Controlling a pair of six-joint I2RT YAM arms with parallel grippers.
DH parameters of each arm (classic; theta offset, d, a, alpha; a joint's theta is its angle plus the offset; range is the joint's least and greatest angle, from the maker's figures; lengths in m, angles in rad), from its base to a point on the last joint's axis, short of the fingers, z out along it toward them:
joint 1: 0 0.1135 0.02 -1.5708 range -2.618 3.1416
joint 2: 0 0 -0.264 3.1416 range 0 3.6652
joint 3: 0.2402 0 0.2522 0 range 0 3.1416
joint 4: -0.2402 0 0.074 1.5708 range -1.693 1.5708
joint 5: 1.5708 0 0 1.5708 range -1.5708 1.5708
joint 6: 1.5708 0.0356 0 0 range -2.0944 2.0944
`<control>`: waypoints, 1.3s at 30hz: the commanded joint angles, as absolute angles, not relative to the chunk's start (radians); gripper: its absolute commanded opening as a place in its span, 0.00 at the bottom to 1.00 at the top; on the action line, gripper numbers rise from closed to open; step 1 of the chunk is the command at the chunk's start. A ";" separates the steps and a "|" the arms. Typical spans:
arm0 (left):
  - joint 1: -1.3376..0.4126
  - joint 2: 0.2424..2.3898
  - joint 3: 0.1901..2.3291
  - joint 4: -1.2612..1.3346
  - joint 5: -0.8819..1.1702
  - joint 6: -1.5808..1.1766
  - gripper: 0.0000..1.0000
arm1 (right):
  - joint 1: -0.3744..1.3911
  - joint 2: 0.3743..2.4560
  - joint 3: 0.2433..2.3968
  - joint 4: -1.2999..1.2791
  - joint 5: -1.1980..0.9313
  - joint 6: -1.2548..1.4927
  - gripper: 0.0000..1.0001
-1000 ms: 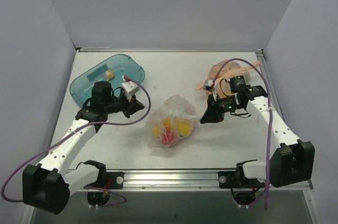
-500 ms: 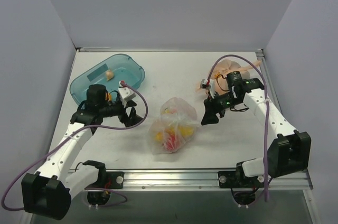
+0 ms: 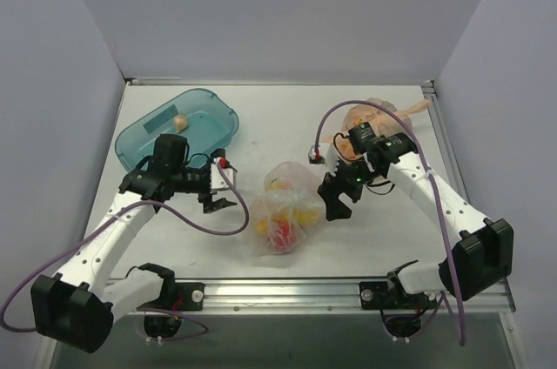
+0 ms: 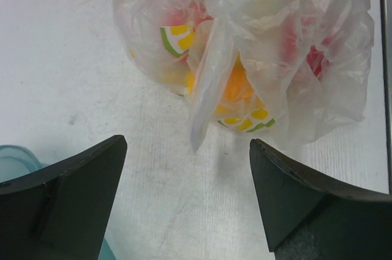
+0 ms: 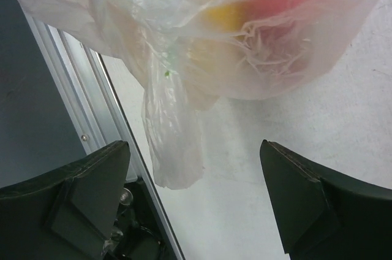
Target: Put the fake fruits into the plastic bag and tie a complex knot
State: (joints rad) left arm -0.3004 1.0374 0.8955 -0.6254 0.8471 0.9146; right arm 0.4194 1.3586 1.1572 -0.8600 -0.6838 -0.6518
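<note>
Several fake fruits (image 3: 278, 230), yellow, orange, red and green-rimmed slices among them, already lie inside the clear plastic bag (image 3: 291, 179), which rests on the desk (image 3: 287, 117) toward the middle of its near edge. The filling step therefore looks all but done. Still left are an orange fruit behind the left arm and a small pale lump (image 3: 180, 123) in the teal tray (image 3: 139, 144) at the desk's far left corner, too small to say whether it is a fruit that belongs with the rest. The left pincer (image 3: 219, 199) sits just to the left of the bag with its jaws spread wide and nothing between them; the left wrist view shows only bare desk and the tip of a loose plastic strip (image 4: 208, 88) in the gap. The right pincer (image 3: 335, 204) sits just to the bag's right, equally wide apart and empty, with a limp clear tail (image 5: 174, 149) drooping ahead of it. In the right wrist view the film is drawn into a tight pucker of radiating creases, which I take for the knot (image 5: 269, 45), so the neck seems cinched at least once. Whether that amounts to the complex knot asked for cannot be told from here; with loose ends hanging free, further tying may remain. A peach-orange tied bag (image 3: 374, 115) near the far right corner lies apart from all this.
</note>
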 commanded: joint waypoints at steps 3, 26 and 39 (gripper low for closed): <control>-0.386 1.127 0.928 -0.673 0.831 1.198 0.90 | 0.459 1.341 1.151 -0.857 -0.620 -0.637 0.89; -0.600 1.197 0.847 -0.423 0.493 1.097 0.00 | 0.489 1.401 1.085 -0.764 -0.491 -0.623 0.00; -0.508 1.003 0.735 -0.428 0.362 0.982 0.00 | 0.344 1.287 1.063 -0.704 -0.361 -0.577 0.00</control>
